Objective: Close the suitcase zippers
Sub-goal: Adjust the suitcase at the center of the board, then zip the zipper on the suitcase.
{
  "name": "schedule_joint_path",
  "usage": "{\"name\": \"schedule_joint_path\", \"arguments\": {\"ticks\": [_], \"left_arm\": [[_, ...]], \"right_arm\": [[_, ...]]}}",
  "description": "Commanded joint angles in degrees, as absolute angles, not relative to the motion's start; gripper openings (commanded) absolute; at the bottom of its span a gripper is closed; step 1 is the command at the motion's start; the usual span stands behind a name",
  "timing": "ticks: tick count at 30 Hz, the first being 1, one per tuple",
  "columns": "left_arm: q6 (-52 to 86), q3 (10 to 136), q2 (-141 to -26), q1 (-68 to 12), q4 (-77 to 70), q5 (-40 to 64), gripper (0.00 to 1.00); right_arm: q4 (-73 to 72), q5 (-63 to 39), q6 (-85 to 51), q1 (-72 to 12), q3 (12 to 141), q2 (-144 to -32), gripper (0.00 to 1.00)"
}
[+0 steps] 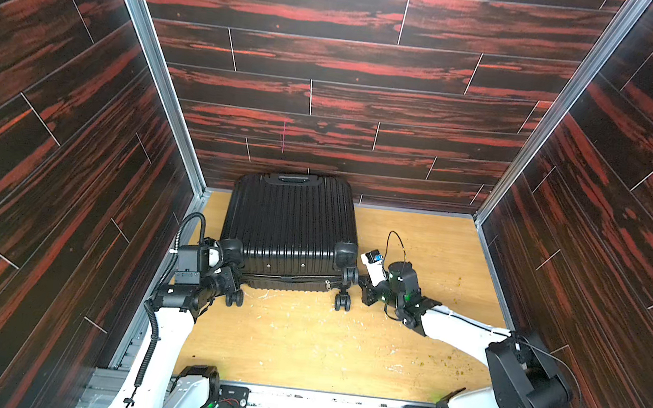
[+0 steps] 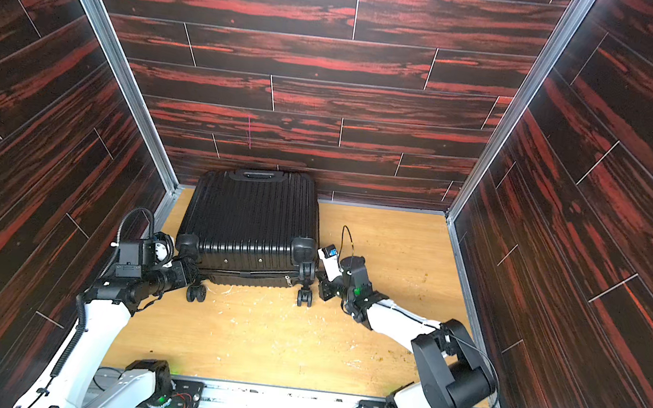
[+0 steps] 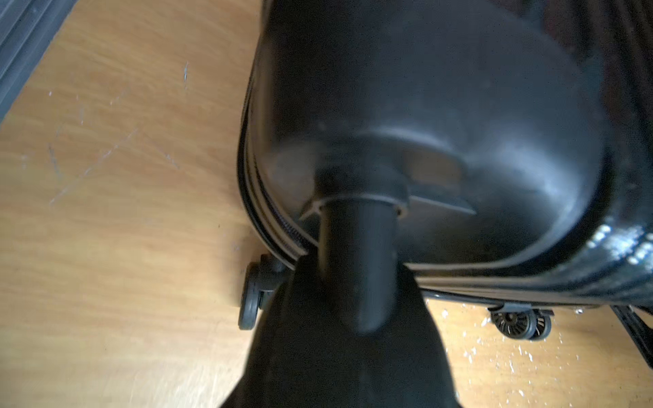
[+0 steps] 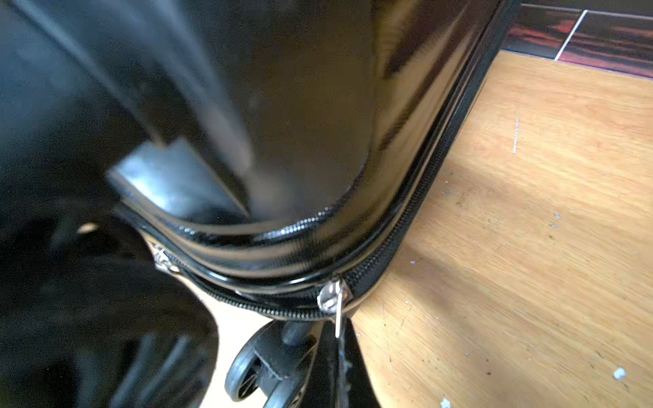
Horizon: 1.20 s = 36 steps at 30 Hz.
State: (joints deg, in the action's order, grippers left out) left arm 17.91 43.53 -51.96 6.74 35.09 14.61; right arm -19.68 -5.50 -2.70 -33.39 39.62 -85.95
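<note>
The black ribbed suitcase (image 1: 291,226) (image 2: 251,221) lies flat at the back left of the table, wheels toward the front. My left gripper (image 1: 229,275) (image 3: 346,339) is at its front left corner, shut round the stem of the upper shell's wheel (image 3: 357,268). At the front right corner my right gripper (image 1: 361,287) (image 4: 341,356) is shut on the metal zipper pull (image 4: 338,318) that hangs from a slider (image 4: 332,296). The zipper track (image 4: 417,212) is meshed along the right side. A second slider (image 4: 163,260) sits further along the front edge.
Dark red wood-pattern walls (image 1: 72,142) enclose the table on three sides, and the suitcase's far end reaches the back wall (image 1: 321,162). The scratched wooden tabletop (image 1: 301,336) stretches in front and to the right. A lower wheel (image 4: 261,371) stands beside my right fingers.
</note>
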Motion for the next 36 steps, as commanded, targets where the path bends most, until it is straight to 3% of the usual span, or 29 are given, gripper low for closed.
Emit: {"name": "schedule_joint_path", "arguments": {"ticks": [1,4,9,12,17,23,30,36], "left_arm": [[15.5,44.5,-48.8,6.5,38.0,14.4,0.49],[11.8,46.5,-46.9,6.5,40.5,11.7,0.69],[1.2,52.0,-43.5,6.6,44.5,6.0,0.84],[-4.3,56.8,-43.1,6.5,47.2,3.0,0.85],[-9.6,63.5,-46.2,4.0,48.6,11.4,0.85],[-16.2,65.9,-50.7,-8.8,41.7,11.2,0.88],[-30.1,73.1,-63.9,-22.9,41.0,7.3,0.9],[-37.9,79.1,-74.2,-29.6,41.0,5.5,0.91]], "right_arm": [[-19.4,-5.3,-2.3,-32.7,40.9,-88.1,0.0],[-19.5,-5.4,-2.6,-32.5,40.9,-88.2,0.0],[-19.2,-5.6,-2.6,-32.6,41.1,-88.1,0.0],[-19.1,-5.9,-2.7,-32.6,41.2,-88.1,0.0],[-19.2,-6.6,-3.1,-32.5,41.2,-88.4,0.0],[-19.0,-6.9,-3.5,-32.6,41.2,-88.3,0.0],[-18.1,-8.5,-4.0,-32.6,41.7,-88.2,0.0],[-17.2,-9.3,-4.7,-32.5,41.6,-87.6,0.0]]}}
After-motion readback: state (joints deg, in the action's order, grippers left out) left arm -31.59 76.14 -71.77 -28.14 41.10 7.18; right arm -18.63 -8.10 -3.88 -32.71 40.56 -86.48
